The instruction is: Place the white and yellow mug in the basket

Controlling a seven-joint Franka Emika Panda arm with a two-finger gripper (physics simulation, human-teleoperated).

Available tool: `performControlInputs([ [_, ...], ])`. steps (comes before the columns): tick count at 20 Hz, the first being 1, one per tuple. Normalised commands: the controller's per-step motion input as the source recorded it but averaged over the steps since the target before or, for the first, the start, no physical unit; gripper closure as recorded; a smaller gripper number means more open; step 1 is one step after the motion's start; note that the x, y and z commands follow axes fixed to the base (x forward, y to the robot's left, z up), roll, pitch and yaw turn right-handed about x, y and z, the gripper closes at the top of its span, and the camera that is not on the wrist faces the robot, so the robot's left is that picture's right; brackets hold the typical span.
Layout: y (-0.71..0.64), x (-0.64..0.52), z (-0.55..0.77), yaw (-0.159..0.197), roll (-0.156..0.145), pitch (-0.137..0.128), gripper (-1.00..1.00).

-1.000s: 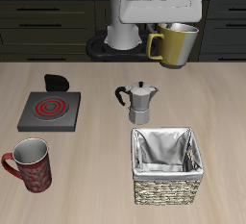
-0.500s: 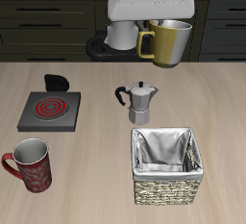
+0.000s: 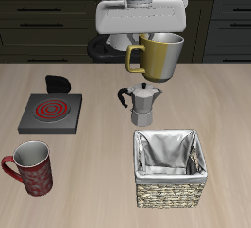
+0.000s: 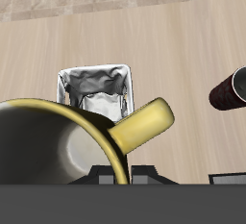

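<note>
the jaws are clenched on the white and yellow mug (image 3: pixel 157 58), holding it in the air with its handle out sideways, above the silver moka pot (image 3: pixel 143 104) on the bench (image 3: pixel 98 173). nearer the front edge sits the basket (image 3: pixel 171 168), with the red mug (image 3: pixel 31 167) well apart from it.

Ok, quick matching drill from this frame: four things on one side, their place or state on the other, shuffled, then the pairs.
Things:
1. white and yellow mug
2. basket
3. moka pot
4. red patterned mug

Places or states:
A. on the table beside the stove burner's front
B. held up off the table at the gripper
C. on the table just behind the basket
D. nothing in it, near the table's front edge

Pairs: 1-B, 2-D, 3-C, 4-A
</note>
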Motion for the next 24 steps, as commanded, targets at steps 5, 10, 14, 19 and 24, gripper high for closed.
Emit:
performControlInputs([
  [5, 0.02, 0.23, -0.19, 0.033, 0.02, -0.002, 1.0],
  [10, 0.01, 0.32, -0.23, 0.026, 0.014, 0.02, 1.0],
  [14, -0.08, 0.25, -0.19, 0.008, -0.023, 0.012, 1.0],
  [19, -0.07, 0.15, -0.1, 0.005, -0.01, -0.003, 1.0],
  [24, 0.14, 0.16, -0.24, 0.023, 0.01, 0.009, 1.0],
])
